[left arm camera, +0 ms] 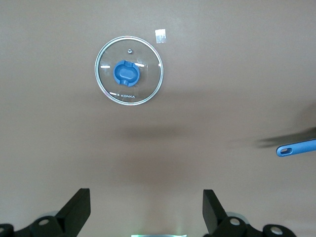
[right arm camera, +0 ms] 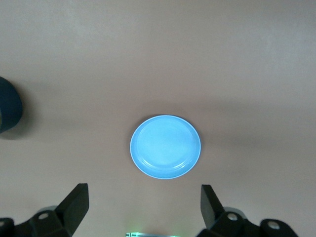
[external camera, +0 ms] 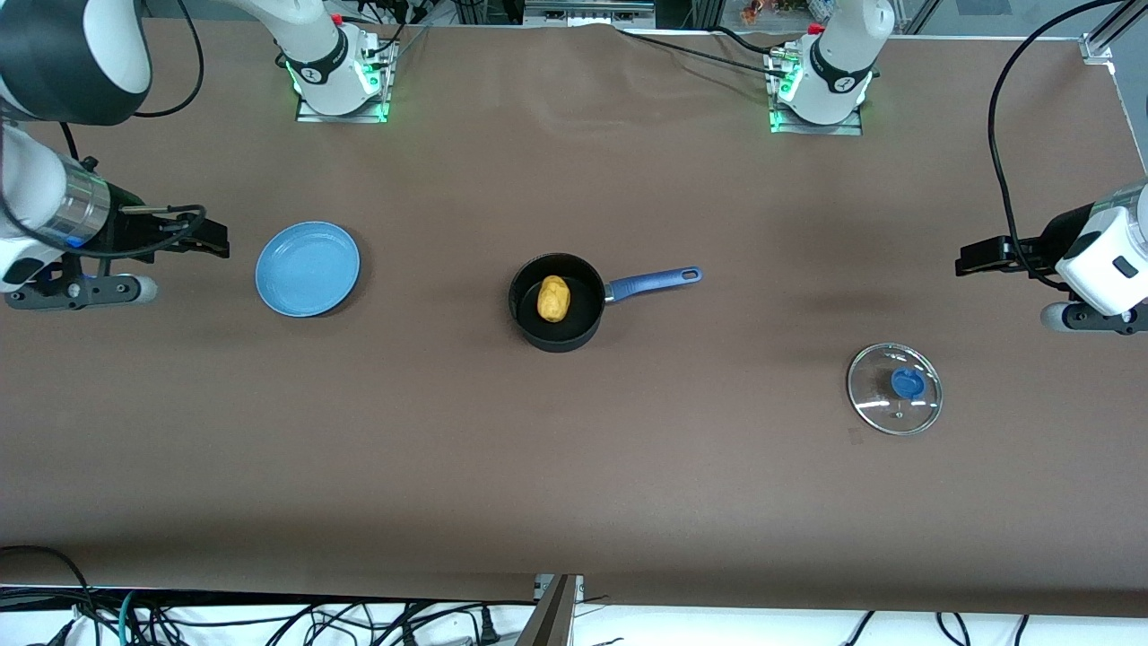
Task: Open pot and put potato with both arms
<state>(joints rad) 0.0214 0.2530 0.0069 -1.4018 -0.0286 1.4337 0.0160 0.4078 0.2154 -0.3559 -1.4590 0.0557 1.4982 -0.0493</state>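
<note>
The black pot [external camera: 556,301] stands uncovered at the table's middle, its blue handle [external camera: 653,282] pointing toward the left arm's end. The yellow potato [external camera: 553,298] lies inside it. A glass lid with a blue knob [external camera: 894,388] lies flat on the table, nearer the front camera, toward the left arm's end; the left wrist view shows the lid [left arm camera: 129,70] and the handle's tip [left arm camera: 295,148]. My left gripper [external camera: 967,259] hangs open and empty over the table's left-arm end. My right gripper [external camera: 213,240] hangs open and empty beside the blue plate.
A round blue plate [external camera: 308,268] with nothing on it sits toward the right arm's end; in the right wrist view the plate [right arm camera: 165,146] lies ahead of the fingers. A small square mark [external camera: 856,437] lies on the brown cloth beside the lid.
</note>
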